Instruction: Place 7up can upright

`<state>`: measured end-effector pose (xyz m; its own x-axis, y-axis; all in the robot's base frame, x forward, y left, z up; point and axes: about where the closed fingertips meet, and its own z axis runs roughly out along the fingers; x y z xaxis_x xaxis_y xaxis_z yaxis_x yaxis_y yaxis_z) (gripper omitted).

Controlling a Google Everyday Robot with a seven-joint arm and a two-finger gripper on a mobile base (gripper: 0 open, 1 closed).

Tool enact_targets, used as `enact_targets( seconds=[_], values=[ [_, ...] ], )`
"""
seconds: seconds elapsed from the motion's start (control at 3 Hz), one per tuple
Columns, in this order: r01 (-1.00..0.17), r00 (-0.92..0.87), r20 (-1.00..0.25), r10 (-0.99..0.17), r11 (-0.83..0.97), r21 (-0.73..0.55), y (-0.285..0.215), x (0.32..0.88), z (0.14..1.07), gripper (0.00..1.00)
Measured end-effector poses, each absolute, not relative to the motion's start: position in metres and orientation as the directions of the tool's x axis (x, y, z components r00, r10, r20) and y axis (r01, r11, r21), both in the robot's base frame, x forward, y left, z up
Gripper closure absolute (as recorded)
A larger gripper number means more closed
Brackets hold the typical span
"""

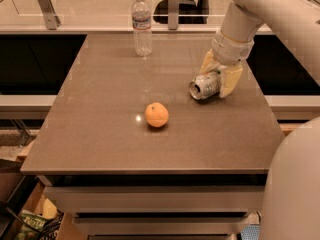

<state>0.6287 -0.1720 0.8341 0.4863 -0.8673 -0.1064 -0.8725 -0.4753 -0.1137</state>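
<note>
The 7up can (204,86) lies on its side on the brown table (110,134), right of the middle, with its silver top facing the front left. My gripper (216,82) has come down from above over the can's rear end. One yellowish finger (208,64) is by its far side and the other finger (230,81) against its near right side, so the gripper is still closing on the can. The can rests on the table.
An orange (157,114) sits in the middle of the table, left and in front of the can. A clear water bottle (142,25) stands upright at the back edge. A glass rail and counter run behind the table. My base (295,184) fills the lower right.
</note>
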Motion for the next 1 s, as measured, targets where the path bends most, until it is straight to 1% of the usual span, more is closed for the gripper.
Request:
enact_targets(
  seconds=[0.67, 1.0],
  values=[
    [-0.871, 0.487, -0.104, -0.867, -0.473, -0.133, -0.1688, 0.6360, 0.8295, 0.86],
    [-0.871, 0.487, -0.104, -0.867, -0.472, -0.137, -0.1678, 0.6381, 0.8284, 1.00]
  ],
)
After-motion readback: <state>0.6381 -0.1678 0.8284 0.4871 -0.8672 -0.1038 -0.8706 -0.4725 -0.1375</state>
